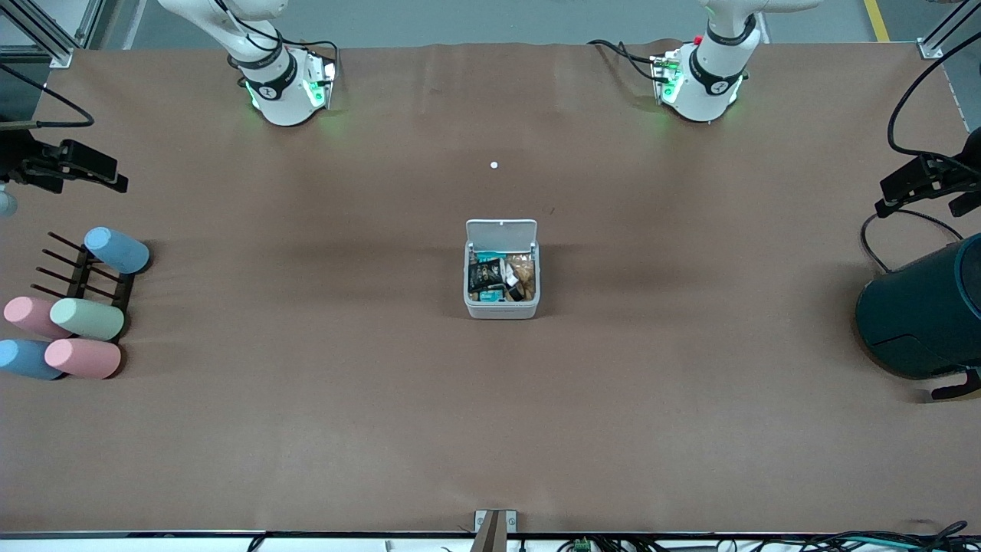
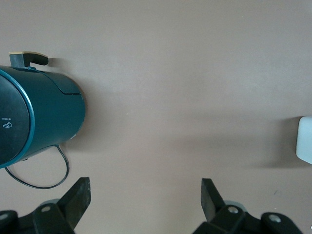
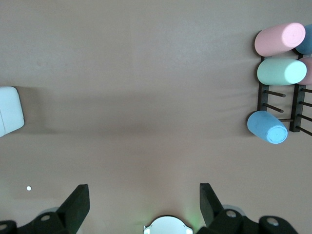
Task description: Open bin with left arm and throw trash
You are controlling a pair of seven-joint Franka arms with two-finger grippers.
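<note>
The white bin (image 1: 502, 305) stands in the middle of the table with its lid (image 1: 501, 231) standing open on the side toward the robot bases. Inside lie a black printed packet (image 1: 484, 274), a tan rubber-band loop (image 1: 524, 270) and a small black ring (image 1: 515, 291). Both hands show in the front view. My left gripper (image 2: 145, 184) is open and empty, high over bare table; an edge of the bin (image 2: 305, 139) shows in its view. My right gripper (image 3: 143, 187) is open and empty, high over the table beside its own base; a corner of the bin (image 3: 9, 111) shows there.
A big dark teal cylinder (image 1: 920, 314) with a cable lies at the left arm's end, and it also shows in the left wrist view (image 2: 34, 117). Several pastel cylinders (image 1: 77, 318) on a dark rack (image 3: 280, 105) lie at the right arm's end. A small white dot (image 1: 493, 165) lies between bin and bases.
</note>
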